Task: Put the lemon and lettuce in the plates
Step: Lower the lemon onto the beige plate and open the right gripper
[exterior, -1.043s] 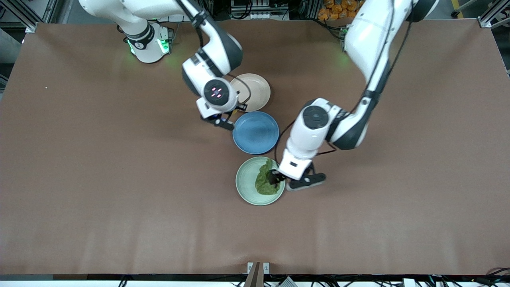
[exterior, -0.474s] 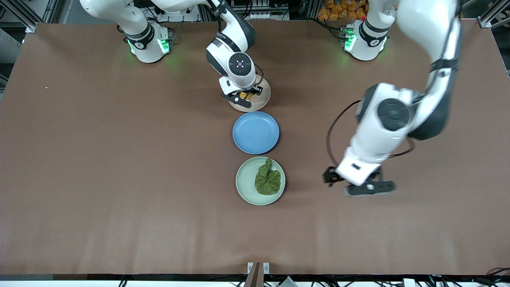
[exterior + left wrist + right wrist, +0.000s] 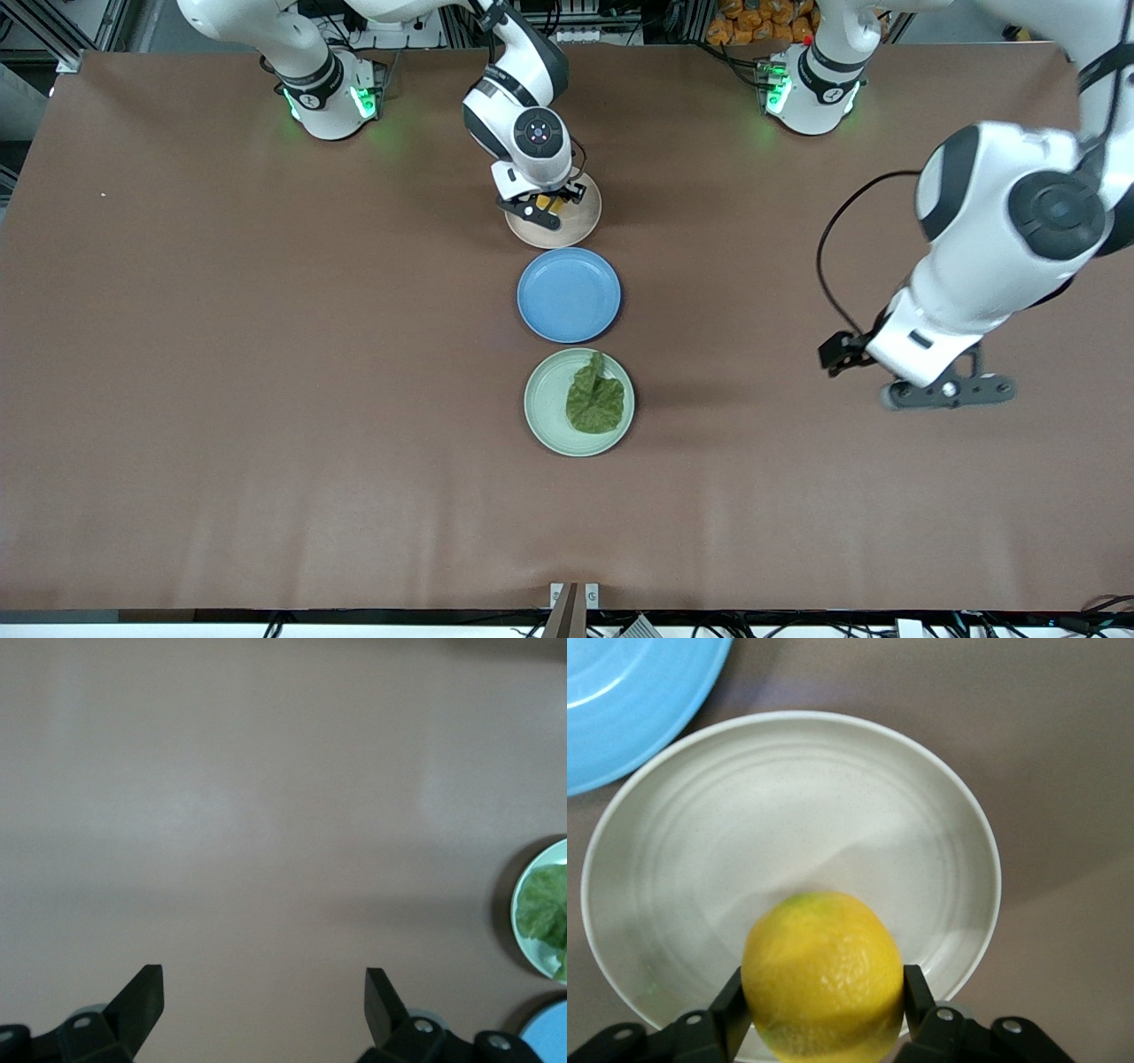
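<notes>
Clamped between the right gripper's (image 3: 822, 992) black fingers, the small dimpled yellow lemon (image 3: 822, 974) is held over the pale beige-pink round plate (image 3: 682, 859). The dark green wrinkly lettuce leaf (image 3: 595, 406) lies in the pale mint-green round plate (image 3: 542, 399). The left gripper (image 3: 904, 377) is held over bare brown table (image 3: 266, 399), fingers apart.

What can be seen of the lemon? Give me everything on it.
The lemon is a small, round, yellow fruit with dimpled skin and a faint green tinge at one end. The right end effector is shut on it, one dark finger pressed on each side. It hangs over the beige plate, the one nearest the robots' bases; whether it touches the plate cannot be told. In the front view only a yellow sliver shows between the fingers.
</notes>
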`<move>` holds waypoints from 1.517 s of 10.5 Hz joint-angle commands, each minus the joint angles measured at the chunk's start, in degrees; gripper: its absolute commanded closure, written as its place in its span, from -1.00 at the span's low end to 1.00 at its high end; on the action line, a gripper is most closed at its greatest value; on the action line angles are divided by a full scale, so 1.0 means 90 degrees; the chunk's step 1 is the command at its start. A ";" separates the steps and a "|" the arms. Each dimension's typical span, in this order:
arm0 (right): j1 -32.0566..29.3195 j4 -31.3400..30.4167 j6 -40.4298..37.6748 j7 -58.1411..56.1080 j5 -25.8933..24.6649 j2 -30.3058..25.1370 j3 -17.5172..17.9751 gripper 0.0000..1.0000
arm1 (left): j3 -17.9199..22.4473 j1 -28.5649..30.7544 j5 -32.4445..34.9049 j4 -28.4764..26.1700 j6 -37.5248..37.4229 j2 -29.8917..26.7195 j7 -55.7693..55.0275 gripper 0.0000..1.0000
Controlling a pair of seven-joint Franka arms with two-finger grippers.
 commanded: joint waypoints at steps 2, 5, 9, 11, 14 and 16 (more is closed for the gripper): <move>-0.0438 0.0224 -0.0938 0.0186 -0.0337 -0.0310 0.0023 -1.00 | -0.0040 0.0298 -0.0179 -0.0152 -0.0991 -0.0830 0.0497 -1.00; -0.1595 0.0333 -0.1556 -0.0289 -0.0670 -0.0700 0.0430 -1.00 | -0.0049 0.0511 -0.0188 -0.0161 -0.1422 -0.1269 0.0555 -1.00; -0.3143 0.0323 -0.2220 -0.3128 -0.0758 -0.1092 0.0250 -1.00 | -0.0011 0.0571 -0.0511 -0.0171 -0.1794 -0.1837 0.0663 -1.00; -0.3164 0.0323 -0.2348 -0.4222 -0.0953 -0.1141 -0.0443 -1.00 | -0.0039 0.0756 -0.0530 -0.0171 -0.1901 -0.1886 0.0722 -1.00; -0.3261 0.0333 -0.2319 -0.6186 -0.0954 -0.1122 -0.1517 -1.00 | -0.0020 0.0854 -0.0569 -0.0249 -0.2106 -0.2013 0.1032 -1.00; -0.3349 0.0527 -0.2319 -0.6708 -0.0954 -0.1131 -0.1851 -1.00 | -0.0176 0.1088 -0.0686 -0.0298 -0.2116 -0.2062 0.1054 -1.00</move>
